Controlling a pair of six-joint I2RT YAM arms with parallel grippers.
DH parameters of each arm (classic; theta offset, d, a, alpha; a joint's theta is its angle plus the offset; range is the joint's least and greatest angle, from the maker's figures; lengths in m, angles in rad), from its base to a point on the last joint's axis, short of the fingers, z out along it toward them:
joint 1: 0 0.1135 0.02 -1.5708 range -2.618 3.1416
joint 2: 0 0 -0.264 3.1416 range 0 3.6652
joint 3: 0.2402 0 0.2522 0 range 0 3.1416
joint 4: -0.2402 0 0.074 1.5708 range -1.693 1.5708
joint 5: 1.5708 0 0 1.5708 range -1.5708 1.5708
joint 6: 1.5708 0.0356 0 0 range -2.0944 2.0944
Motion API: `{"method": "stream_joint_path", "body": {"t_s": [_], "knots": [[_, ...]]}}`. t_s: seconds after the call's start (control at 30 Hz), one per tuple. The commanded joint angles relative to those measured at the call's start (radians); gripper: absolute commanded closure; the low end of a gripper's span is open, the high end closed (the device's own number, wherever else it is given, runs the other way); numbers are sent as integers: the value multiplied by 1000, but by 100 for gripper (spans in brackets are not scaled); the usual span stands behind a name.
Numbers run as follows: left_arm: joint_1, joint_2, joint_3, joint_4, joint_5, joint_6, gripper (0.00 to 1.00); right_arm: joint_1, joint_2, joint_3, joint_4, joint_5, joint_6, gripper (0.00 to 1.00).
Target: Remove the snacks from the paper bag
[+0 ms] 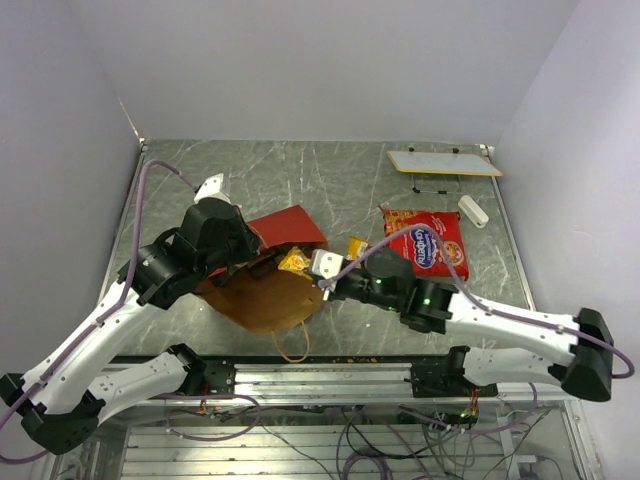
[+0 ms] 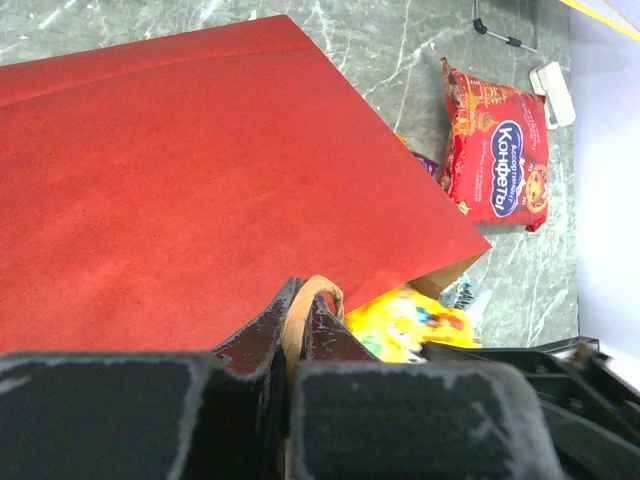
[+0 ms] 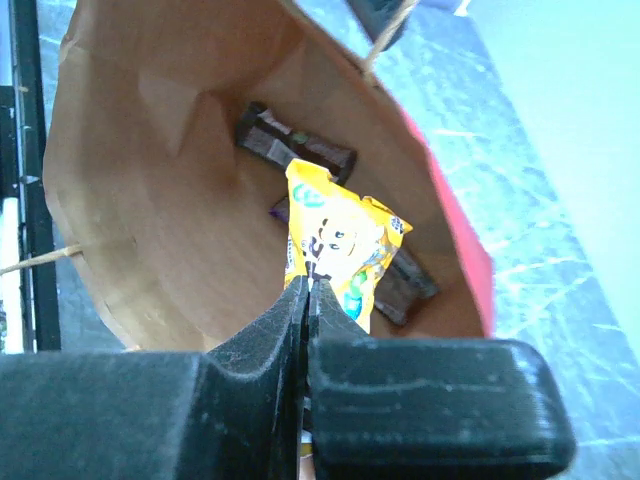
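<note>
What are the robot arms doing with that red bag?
They are emptying snacks out of the red paper bag. The left gripper pinches the bag's tan handle. The right gripper is shut on a yellow packet at the bag's mouth. A big red packet already lies outside on the table, and dark wrappers are inside the bag.

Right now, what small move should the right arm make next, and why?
Probably pull back out of the paper bag toward the red packet: the right jaws are shut on the yellow packet at the bag's mouth, and the left jaws pinch a handle.
</note>
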Motion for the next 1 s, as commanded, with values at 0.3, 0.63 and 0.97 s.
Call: {"method": "stream_joint_path", "body": {"t_s": [0.3,0.63,0.97], "knots": [[-5,55,81,-66,-47,152,93,-5,-280,-33,11,345,-61,100],[-5,95,106,-61,14,247,93,-280,83,136,28,513,220,100],[-5,115,145,-81,16,326,93,-333,265,73,-95,600,794,100]]}}
